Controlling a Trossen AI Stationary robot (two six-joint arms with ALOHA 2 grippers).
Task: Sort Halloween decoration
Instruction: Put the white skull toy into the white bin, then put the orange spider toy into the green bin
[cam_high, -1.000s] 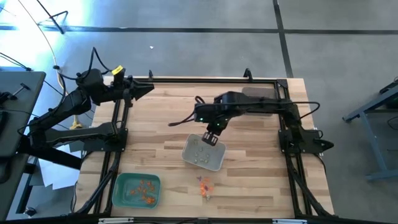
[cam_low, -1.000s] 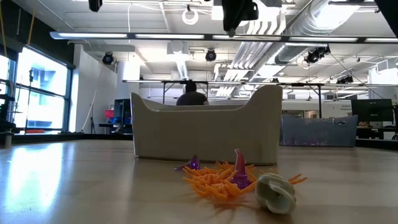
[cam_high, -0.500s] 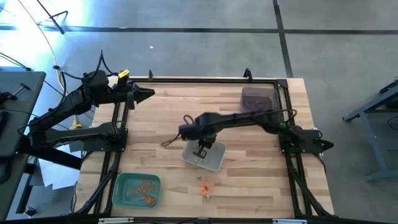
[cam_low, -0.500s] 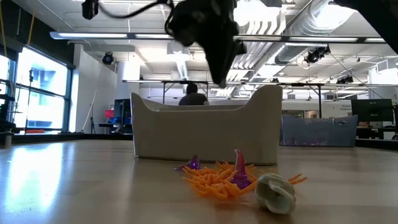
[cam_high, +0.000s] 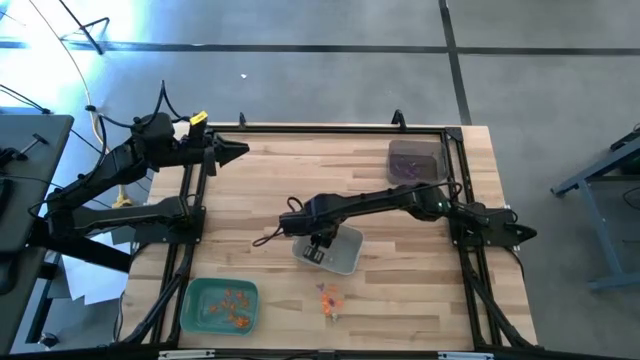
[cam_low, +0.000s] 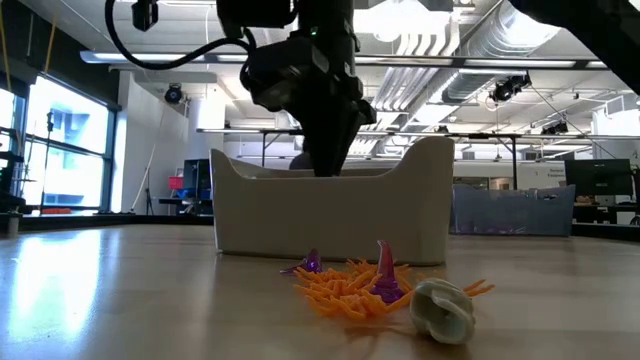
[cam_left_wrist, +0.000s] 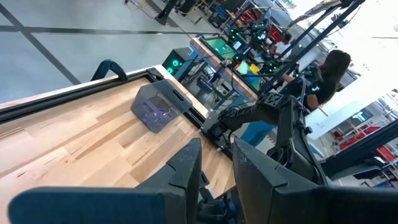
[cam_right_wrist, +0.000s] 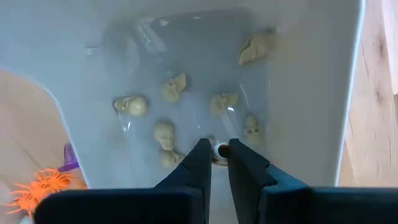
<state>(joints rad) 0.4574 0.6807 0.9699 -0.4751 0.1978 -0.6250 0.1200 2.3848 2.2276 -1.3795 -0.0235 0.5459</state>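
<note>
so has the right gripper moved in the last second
Yes. The right gripper has swung from the grey tray's far edge toward the left arm's side and dropped inside it.

The worktop (cam_high: 260, 210) is pale wood, planked, with a smooth, faintly shiny finish. The grey tray (cam_right_wrist: 298, 93) looks like smooth glossy plastic, its floor catching highlights. The skulls (cam_right_wrist: 165, 132) inside are matt beige plastic. At lower left of the right wrist frame, the orange spider (cam_right_wrist: 43, 186) looks rubbery.
</note>
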